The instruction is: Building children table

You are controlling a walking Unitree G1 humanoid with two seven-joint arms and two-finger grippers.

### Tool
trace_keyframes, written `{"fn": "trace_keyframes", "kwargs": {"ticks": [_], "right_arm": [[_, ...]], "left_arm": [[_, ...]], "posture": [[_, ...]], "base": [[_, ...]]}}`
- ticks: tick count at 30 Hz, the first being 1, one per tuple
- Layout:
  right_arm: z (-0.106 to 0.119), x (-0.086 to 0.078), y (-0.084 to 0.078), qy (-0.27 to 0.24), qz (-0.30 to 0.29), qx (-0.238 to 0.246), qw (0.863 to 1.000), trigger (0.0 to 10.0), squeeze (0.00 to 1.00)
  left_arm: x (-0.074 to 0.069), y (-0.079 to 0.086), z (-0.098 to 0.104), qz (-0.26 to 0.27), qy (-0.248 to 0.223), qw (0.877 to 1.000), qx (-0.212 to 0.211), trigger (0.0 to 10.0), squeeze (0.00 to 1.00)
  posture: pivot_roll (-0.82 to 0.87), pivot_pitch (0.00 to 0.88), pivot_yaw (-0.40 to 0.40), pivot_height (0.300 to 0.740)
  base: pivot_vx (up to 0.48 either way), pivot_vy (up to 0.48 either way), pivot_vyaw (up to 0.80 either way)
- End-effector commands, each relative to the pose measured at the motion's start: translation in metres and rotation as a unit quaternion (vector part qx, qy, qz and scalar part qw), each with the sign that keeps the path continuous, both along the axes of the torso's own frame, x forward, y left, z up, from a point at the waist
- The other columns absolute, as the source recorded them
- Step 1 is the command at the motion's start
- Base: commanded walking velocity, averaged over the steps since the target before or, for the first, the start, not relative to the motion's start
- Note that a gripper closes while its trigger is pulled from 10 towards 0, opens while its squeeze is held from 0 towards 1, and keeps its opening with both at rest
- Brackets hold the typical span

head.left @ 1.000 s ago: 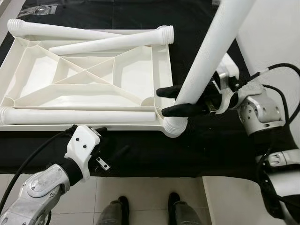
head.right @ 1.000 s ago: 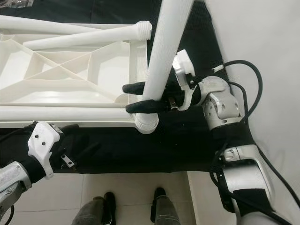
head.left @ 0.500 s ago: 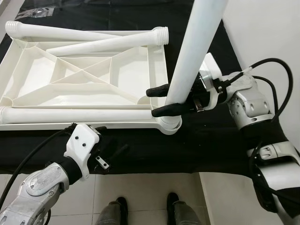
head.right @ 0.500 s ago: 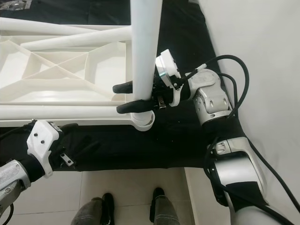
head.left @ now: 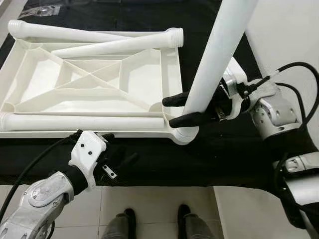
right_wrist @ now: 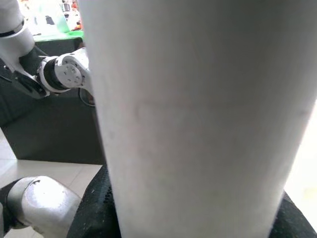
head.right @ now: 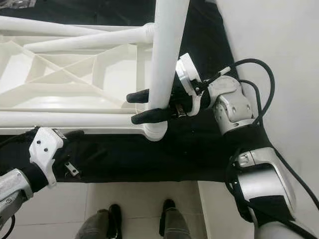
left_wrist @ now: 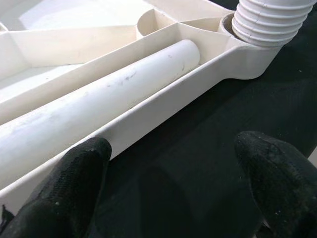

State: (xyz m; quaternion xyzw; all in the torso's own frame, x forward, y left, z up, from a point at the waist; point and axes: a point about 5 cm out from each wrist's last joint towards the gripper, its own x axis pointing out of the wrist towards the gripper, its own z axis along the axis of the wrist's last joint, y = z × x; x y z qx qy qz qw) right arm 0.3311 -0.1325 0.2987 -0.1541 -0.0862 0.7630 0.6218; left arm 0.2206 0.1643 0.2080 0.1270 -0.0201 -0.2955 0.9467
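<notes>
Table leg (head.left: 214,55), top cut off

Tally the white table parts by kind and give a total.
Table legs: 4, one upright in the right pincer, three lying on the tabletop
Tabletop, upside down: 1
Total: 5

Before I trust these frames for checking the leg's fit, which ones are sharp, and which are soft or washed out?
Left eye view: sharp, evenly lit; the right gripper on the upright leg is crisp. Left wrist view: the tabletop frame is clear, the near fingers soft. Right wrist view: the leg is too close, blurred and pale.
</notes>
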Motion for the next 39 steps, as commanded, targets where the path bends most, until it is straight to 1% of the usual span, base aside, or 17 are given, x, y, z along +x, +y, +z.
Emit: {"fn": "trace_keyframes", "kwargs": {"ticks": [1,6,7,9,13,15,19,21,24,25,32,33,34,35,36,38,39], "right_arm": [[-0.035,0.006,0.000,0.052,-0.022,-0.061,0.997,10.0,0.00],[-0.036,0.013,0.005,0.045,-0.035,-0.057,0.997,10.0,0.00],[-0.039,0.016,0.005,0.047,-0.053,-0.059,0.996,10.0,0.00],[-0.039,0.017,0.004,0.052,-0.060,-0.056,0.995,10.0,0.00],[-0.038,0.014,0.001,0.076,-0.056,-0.035,0.995,10.0,0.00],[-0.038,0.014,0.001,0.076,-0.056,-0.035,0.995,10.0,0.00],[-0.038,0.010,0.001,0.093,-0.045,-0.007,0.995,10.0,0.00],[-0.045,0.012,0.005,0.080,-0.080,-0.001,0.994,10.0,0.00],[-0.048,0.014,0.006,0.072,-0.098,-0.001,0.993,10.0,0.00],[-0.052,0.018,0.007,0.053,-0.141,-0.003,0.989,10.0,0.00],[-0.052,0.018,0.007,0.053,-0.141,-0.003,0.989,10.0,0.00],[-0.056,0.020,0.008,0.035,-0.194,0.000,0.980,10.0,0.00],[-0.056,0.020,0.008,0.035,-0.194,0.000,0.980,10.0,0.00],[-0.083,0.011,0.018,0.001,-0.353,0.003,0.936,10.0,0.00],[-0.095,0.000,0.015,-0.030,-0.508,0.033,0.860,10.0,0.00],[-0.095,0.000,0.015,-0.030,-0.508,0.033,0.860,10.0,0.00],[-0.098,-0.012,0.006,-0.064,-0.608,0.054,0.789,10.0,0.00]], "left_arm": [[-0.005,-0.003,-0.003,-0.012,0.013,1.000,0.005,10.0,0.00],[-0.005,-0.004,-0.004,-0.013,0.013,1.000,0.005,10.0,0.00],[-0.005,-0.004,-0.004,-0.013,0.013,1.000,0.004,10.0,0.00],[-0.005,-0.005,-0.004,-0.013,0.013,1.000,0.004,10.0,0.00],[-0.006,-0.005,-0.004,-0.015,0.015,1.000,0.004,10.0,0.00],[-0.006,-0.005,-0.004,-0.015,0.015,1.000,0.004,10.0,0.00],[-0.006,-0.006,-0.005,-0.019,0.016,1.000,0.004,10.0,0.00],[-0.006,-0.008,-0.005,-0.022,0.016,1.000,0.005,10.0,0.00],[-0.005,-0.008,-0.005,-0.022,0.015,1.000,0.005,10.0,0.00],[-0.006,-0.008,-0.004,-0.022,0.014,1.000,0.006,10.0,0.00],[-0.006,-0.008,-0.004,-0.022,0.014,1.000,0.006,10.0,0.00],[-0.006,-0.008,-0.004,-0.021,0.014,1.000,0.006,10.0,0.00],[-0.006,-0.008,-0.004,-0.021,0.014,1.000,0.006,10.0,0.00],[-0.006,-0.007,-0.004,-0.019,0.013,1.000,0.006,10.0,0.00],[-0.006,-0.006,-0.004,-0.017,0.010,1.000,0.006,10.0,0.00],[-0.006,-0.006,-0.004,-0.017,0.010,1.000,0.006,10.0,0.00],[-0.005,-0.006,-0.003,-0.016,0.008,1.000,0.007,10.0,0.00]], "posture": [[0.12,0.414,-0.033,0.740],[0.12,0.414,-0.036,0.740],[0.12,0.414,-0.037,0.740],[0.12,0.413,-0.038,0.740],[0.11,0.410,-0.037,0.740],[0.11,0.410,-0.037,0.740],[0.11,0.402,-0.035,0.740],[0.11,0.397,-0.037,0.740],[0.11,0.397,-0.037,0.740],[0.11,0.397,-0.041,0.740],[0.11,0.397,-0.041,0.740],[0.11,0.394,-0.049,0.740],[0.11,0.394,-0.049,0.740],[0.11,0.390,-0.055,0.740],[0.11,0.385,-0.051,0.740],[0.11,0.385,-0.051,0.740],[0.11,0.383,-0.049,0.740]], "base": [[0.000,0.000,0.00],[0.000,0.000,0.00],[0.000,0.000,0.00],[0.000,0.000,0.00],[0.000,0.000,0.00],[0.000,0.000,0.00],[0.000,0.000,0.00],[0.000,0.000,0.00],[0.000,0.000,0.00],[0.000,0.000,0.00],[0.000,0.000,0.00],[0.000,0.000,0.00],[0.000,0.000,0.00],[0.000,0.000,0.00],[0.000,0.000,0.00],[0.000,0.000,0.00],[0.000,0.000,0.00]]}}
